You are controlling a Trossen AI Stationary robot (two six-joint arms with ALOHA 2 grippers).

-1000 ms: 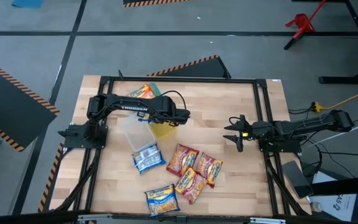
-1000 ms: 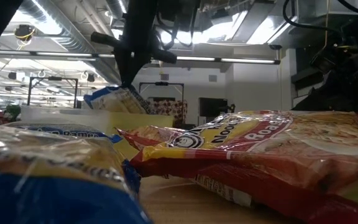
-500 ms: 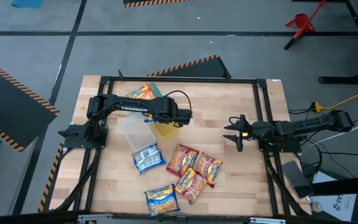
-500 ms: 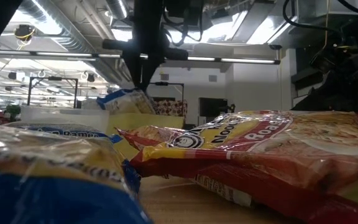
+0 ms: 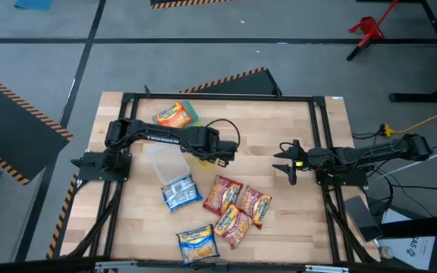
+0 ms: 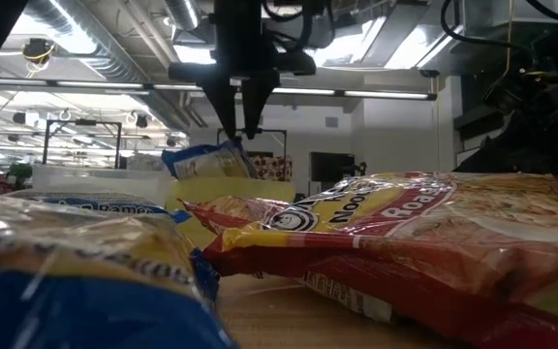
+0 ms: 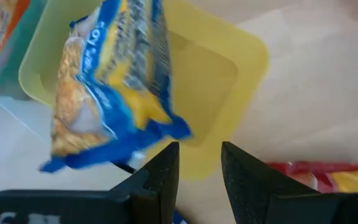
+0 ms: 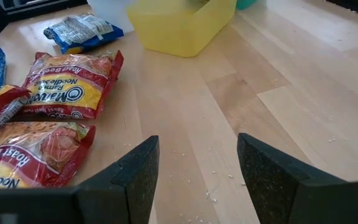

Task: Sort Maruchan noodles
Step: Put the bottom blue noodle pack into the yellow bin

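The left tool has let go — a second ago it pinched the blue packet above the yellow container; now its fingers stand narrowly parted and the packet is dropping into that container. One packet looks sorted. The red packets and others lie on the surface near its front, unsorted. The right tool waits half open at the right side.

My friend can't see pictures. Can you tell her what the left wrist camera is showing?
A blue-and-yellow noodle packet is dropping out of the open left gripper into a yellow container right under it. A red-and-yellow packet lies on the wooden table beside the container.
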